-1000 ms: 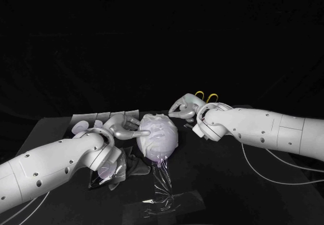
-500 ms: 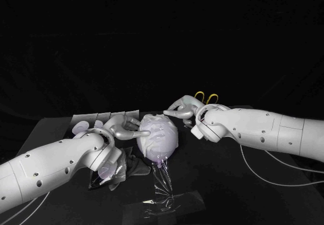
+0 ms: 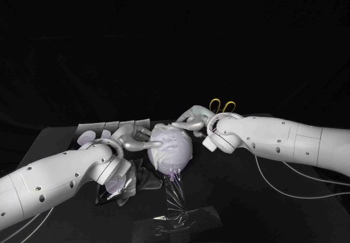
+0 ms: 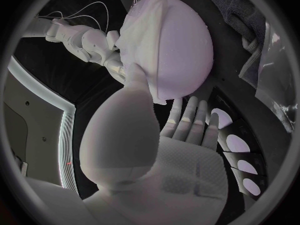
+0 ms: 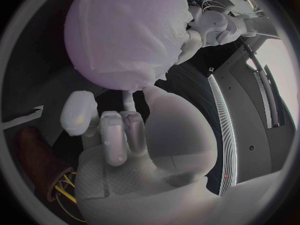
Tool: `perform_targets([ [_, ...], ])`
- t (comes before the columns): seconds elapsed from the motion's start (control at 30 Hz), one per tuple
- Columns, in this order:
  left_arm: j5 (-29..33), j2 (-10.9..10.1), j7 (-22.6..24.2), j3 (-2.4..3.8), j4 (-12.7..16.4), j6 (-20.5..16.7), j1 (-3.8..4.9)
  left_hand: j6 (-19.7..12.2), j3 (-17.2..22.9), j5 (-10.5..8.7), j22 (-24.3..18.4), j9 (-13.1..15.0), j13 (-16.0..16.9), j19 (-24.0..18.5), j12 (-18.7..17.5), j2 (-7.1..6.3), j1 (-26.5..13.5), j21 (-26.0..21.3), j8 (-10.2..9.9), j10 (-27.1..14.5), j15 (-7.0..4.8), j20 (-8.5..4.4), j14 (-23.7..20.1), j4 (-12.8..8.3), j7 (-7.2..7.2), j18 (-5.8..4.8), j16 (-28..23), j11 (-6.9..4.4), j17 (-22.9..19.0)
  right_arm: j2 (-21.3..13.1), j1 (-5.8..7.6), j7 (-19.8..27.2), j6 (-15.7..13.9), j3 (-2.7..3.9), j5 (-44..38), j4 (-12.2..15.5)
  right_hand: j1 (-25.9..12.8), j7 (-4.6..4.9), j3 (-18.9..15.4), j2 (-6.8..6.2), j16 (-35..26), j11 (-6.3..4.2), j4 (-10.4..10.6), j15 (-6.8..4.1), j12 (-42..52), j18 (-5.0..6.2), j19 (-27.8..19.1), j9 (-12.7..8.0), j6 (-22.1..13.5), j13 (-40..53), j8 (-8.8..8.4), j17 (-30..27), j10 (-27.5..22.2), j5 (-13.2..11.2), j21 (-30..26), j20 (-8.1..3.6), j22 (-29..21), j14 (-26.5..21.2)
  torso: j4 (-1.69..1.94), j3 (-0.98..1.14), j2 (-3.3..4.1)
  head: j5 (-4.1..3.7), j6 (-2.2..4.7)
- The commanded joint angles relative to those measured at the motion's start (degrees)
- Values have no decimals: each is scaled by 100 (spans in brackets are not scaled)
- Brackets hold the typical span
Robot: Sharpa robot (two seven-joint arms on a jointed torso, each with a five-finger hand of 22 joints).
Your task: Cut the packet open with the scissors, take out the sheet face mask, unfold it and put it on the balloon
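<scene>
The pale balloon (image 3: 172, 148) lies mid-table with the white sheet mask (image 3: 169, 132) draped over its upper part. My left hand (image 3: 135, 137) rests against the balloon's left side, its thumb (image 4: 134, 112) pressing at the mask's edge (image 4: 134, 45) while the other fingers (image 4: 192, 119) stretch out beside the balloon (image 4: 178, 50). At the balloon's top right, my right hand (image 3: 192, 120) touches the mask (image 5: 129, 98) with its thumb (image 5: 172, 122), its other fingers curled. The scissors' yellow handles (image 3: 222, 105) lie just behind the right hand.
Silvery packet pieces (image 3: 117, 125) lie behind the left hand. A clear crumpled film (image 3: 175, 205) trails from the balloon toward the table's front. A dark wrapper (image 3: 138, 181) sits under my left forearm. White cables (image 3: 292, 190) run along the table on the right.
My right hand has shifted a little to the left, closer over the balloon's top. The left hand and the balloon stay where they were.
</scene>
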Motion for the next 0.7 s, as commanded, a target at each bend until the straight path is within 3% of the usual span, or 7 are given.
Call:
perform_targets([
  [0.03, 16, 12, -45, -4, 6, 88, -2, -55, 22, -30, 2, 8, 7, -43, 37, 53, 15, 2, 20, -41, 8, 8, 11, -2, 719, 10, 38, -4, -6, 8, -4, -42, 273, -2, -113, 34, 72, 4, -37, -5, 20, 38, 3, 38, 30, 54, 3, -11, 69, 1506, -38, 1505, 603, -3, -5, 50, 441, 608, 2, -2, 1, 11, -5],
  [0.13, 21, 10, -46, -4, 2, 87, -1, -55, 22, -30, 2, 8, 7, -43, 37, 53, 15, 2, 20, -41, 8, 8, 11, -2, 719, 10, 38, -4, -6, -11, -4, -31, 266, -2, -136, 58, 164, -17, -65, 6, 20, 23, -16, 32, 30, 56, 6, -16, 152, 1506, -27, 1505, 603, -2, -1, 55, 448, 608, 0, 0, 0, 10, -7],
  [0.3, 31, 7, -48, -4, -4, 85, 0, -55, 22, -30, 2, 8, 7, -43, 37, 53, 15, 2, 20, -41, 8, 8, 11, -2, 719, 10, 38, -4, -6, -49, -4, -14, 241, -2, -211, 99, 518, -127, -69, 60, 20, -67, -154, -37, 30, 57, 35, -8, 434, 1506, 57, 1505, 603, -1, 57, 26, 485, 608, -3, 2, 4, 14, -16],
  [0.57, 42, 7, -47, -4, -4, 83, 3, -64, 30, -31, 2, 9, 7, -49, 54, 66, 19, 1, 40, -48, 11, 8, 9, -3, 719, 28, 47, -3, -8, -89, -6, -1, 181, -2, -465, 186, 1315, -408, 193, 163, 20, -310, -710, -233, 30, 47, 81, 81, 920, 1506, 329, 1505, 603, 1, 130, -128, 536, 608, -4, 7, 6, 13, -27],
  [0.7, 44, 8, -46, -4, -2, 85, 4, -64, 30, -31, 2, 9, 7, -49, 54, 66, 19, 1, 40, -48, 11, 8, 9, -3, 719, 28, 47, -3, -8, -95, -7, 27, 83, -2, -533, 207, 1335, -432, 257, 156, 20, -339, -759, -268, 30, 36, 104, 132, 989, 1506, 411, 1505, 603, 1, 173, -169, 559, 608, -3, 5, 4, 12, -38],
])
